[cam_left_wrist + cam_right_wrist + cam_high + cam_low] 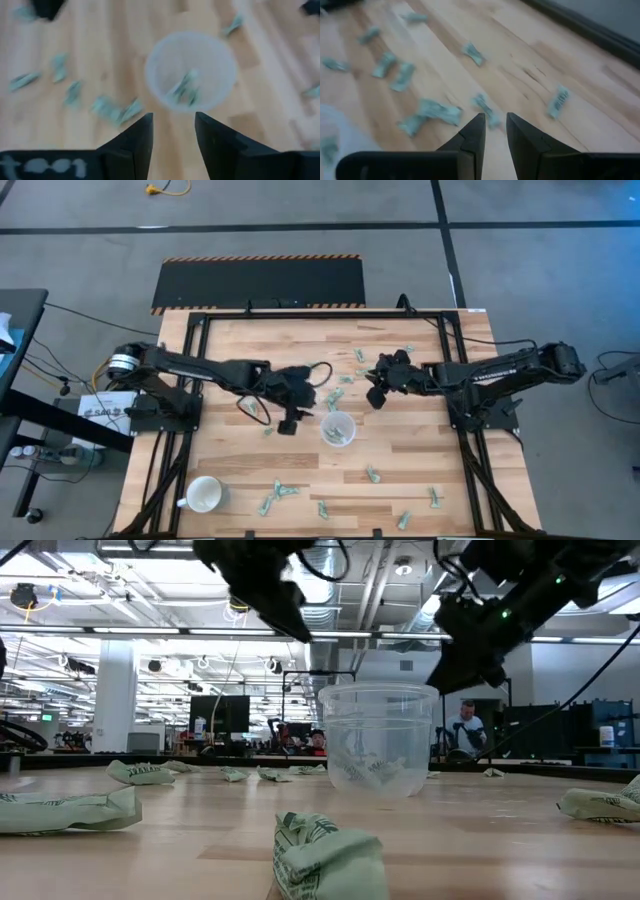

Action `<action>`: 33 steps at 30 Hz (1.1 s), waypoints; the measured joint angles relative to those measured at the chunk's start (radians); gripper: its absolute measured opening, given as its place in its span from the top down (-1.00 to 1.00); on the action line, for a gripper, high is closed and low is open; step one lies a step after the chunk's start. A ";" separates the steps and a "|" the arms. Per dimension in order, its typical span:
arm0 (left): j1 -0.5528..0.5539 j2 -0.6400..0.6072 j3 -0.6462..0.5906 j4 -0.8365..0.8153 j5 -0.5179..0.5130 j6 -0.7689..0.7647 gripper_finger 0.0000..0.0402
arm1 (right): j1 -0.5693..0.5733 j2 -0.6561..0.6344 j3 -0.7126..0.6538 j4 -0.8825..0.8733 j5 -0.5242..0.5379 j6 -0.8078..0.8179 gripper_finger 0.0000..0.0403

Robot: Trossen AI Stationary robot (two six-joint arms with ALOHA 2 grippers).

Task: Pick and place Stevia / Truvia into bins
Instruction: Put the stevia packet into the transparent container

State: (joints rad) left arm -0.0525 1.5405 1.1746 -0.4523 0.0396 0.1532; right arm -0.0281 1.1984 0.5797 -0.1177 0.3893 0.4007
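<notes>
1. Small round clear plastic cup [338, 429], table centre; I see pale green-and-white paper sachets [184, 90] inside.
2. More sachets [277, 494] scattered around the wooden table [240, 470].
3. Left gripper [172, 131]: above the cup's left side, released, empty.
4. Right gripper [494, 131]: just beyond the cup, fingers narrowly apart, nothing held.

You are looking down past the left arm's two dark fingers [137, 137], which are standing apart with bare wood showing between them and nothing held. Just beyond their tips, a small round clear plastic cup [165, 55] is sitting upright on the pale wooden table [260, 100], with pale green paper sachets [184, 89] lying inside it. More sachets [112, 109] are lying scattered beside the cup.
</notes>
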 joint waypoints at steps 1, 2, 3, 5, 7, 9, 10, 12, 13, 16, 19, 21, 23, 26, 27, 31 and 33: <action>0.004 -0.022 0.002 -0.036 -0.034 0.001 0.32 | -0.022 0.000 0.000 -0.019 -0.017 0.000 0.64; 0.008 -0.044 0.003 -0.081 -0.070 0.001 0.32 | -0.043 0.000 0.000 -0.038 -0.035 0.000 0.64; 0.014 -0.065 0.003 -0.143 -0.103 0.000 0.32 | -0.063 0.000 0.000 -0.054 -0.054 -0.007 0.64; 0.033 -0.102 0.002 -0.242 -0.156 -0.021 0.32 | -0.100 0.000 0.000 -0.072 -0.091 -0.036 0.64; 0.057 -0.133 0.002 -0.306 -0.169 -0.047 0.32 | -0.127 0.000 0.000 -0.073 -0.125 -0.088 0.64; 0.078 -0.157 -0.003 -0.320 -0.157 -0.061 0.32 | -0.148 0.000 0.000 -0.073 -0.144 -0.149 0.64; 0.087 -0.168 -0.016 -0.302 -0.145 -0.062 0.32 | -0.157 0.000 0.000 -0.073 -0.153 -0.181 0.64; 0.109 -0.192 -0.057 -0.263 -0.116 -0.048 0.32 | -0.170 0.000 0.000 -0.075 -0.177 -0.239 0.64; 0.122 -0.203 -0.082 -0.244 -0.099 -0.038 0.32 | -0.174 0.000 0.000 -0.078 -0.186 -0.266 0.64; 0.172 -0.241 -0.176 -0.182 -0.051 -0.028 0.32 | -0.182 0.000 0.000 -0.080 -0.210 -0.318 0.64; 0.222 -0.291 -0.275 -0.082 0.009 -0.030 0.32 | -0.184 0.000 0.000 -0.084 -0.213 -0.366 0.62; 0.249 -0.329 -0.337 -0.005 0.065 -0.035 0.32 | -0.184 0.000 0.000 -0.084 -0.212 -0.381 0.55; 0.274 -0.370 -0.398 0.052 0.114 -0.038 0.32 | -0.184 0.000 0.000 -0.083 -0.209 -0.382 0.44; 0.297 -0.427 -0.478 0.137 0.136 -0.059 0.32 | -0.184 0.022 0.000 -0.060 -0.208 -0.380 0.24; 0.303 -0.446 -0.505 0.156 0.137 -0.063 0.32 | -0.184 0.033 0.000 -0.056 -0.208 -0.375 0.18; 0.319 -0.505 -0.600 0.241 0.139 -0.082 0.32 | -0.197 0.123 0.001 -0.007 -0.219 -0.375 0.00; 0.322 -0.523 -0.631 0.280 0.138 -0.097 0.32 | -0.209 0.177 0.006 0.000 -0.221 -0.377 -0.04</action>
State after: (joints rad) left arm 0.2698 1.0178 0.5439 -0.1726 0.1780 0.0562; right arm -0.2376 1.3756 0.5861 -0.1179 0.1684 0.0236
